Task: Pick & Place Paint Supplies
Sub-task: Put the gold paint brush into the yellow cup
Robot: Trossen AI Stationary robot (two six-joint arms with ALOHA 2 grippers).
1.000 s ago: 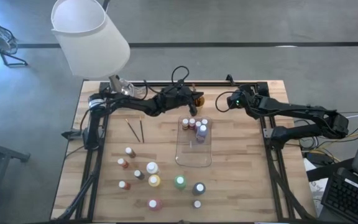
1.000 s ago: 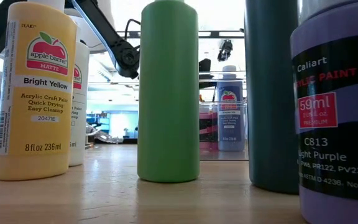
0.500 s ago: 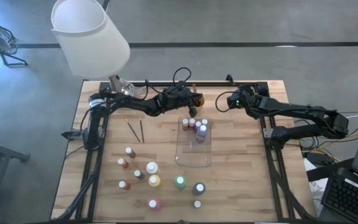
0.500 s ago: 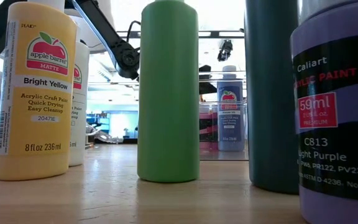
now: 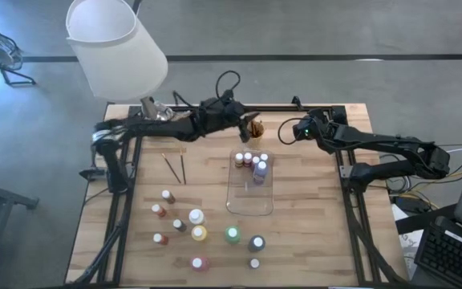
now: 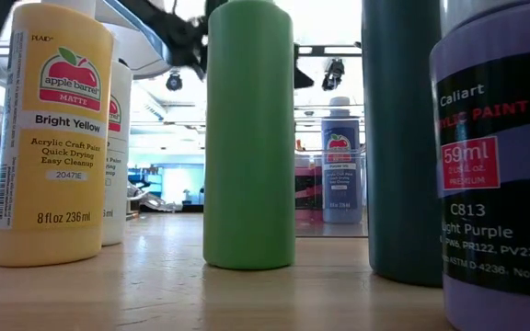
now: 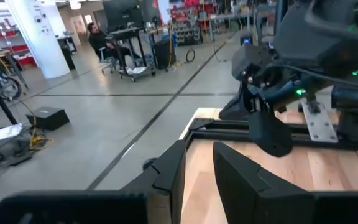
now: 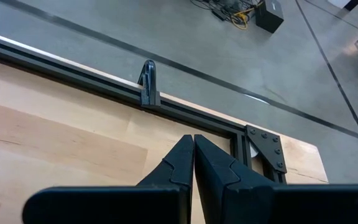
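Two thin brushes (image 5: 175,167) lie flat on the wooden table, left of centre. A few small paint bottles (image 5: 251,160) stand at the far end of the clear tray (image 5: 251,201). Several more bottles (image 5: 195,229) stand loose near the front edge; the low view shows the yellow one (image 6: 51,138), the green one (image 6: 249,138) and the purple one (image 6: 500,156) close up. My left gripper (image 5: 241,119) (image 7: 199,165) hovers level at the far edge beside the orange cup, fingers a little apart and empty. My right gripper (image 5: 314,119) (image 8: 193,146) waits shut at the far right, holding nothing.
An orange cup (image 5: 256,127) stands at the far edge between the two grippers. A dark rail (image 8: 148,93) frames the table's far edge. A white lamp shade (image 5: 115,44) hangs over the far left corner. Bare wood lies right of the tray.
My left gripper has risen from beside the orange cup and drawn back a little toward the table's far left; in the low view its arm has climbed toward the top of the picture. The bottles, brushes and tray have stayed put.
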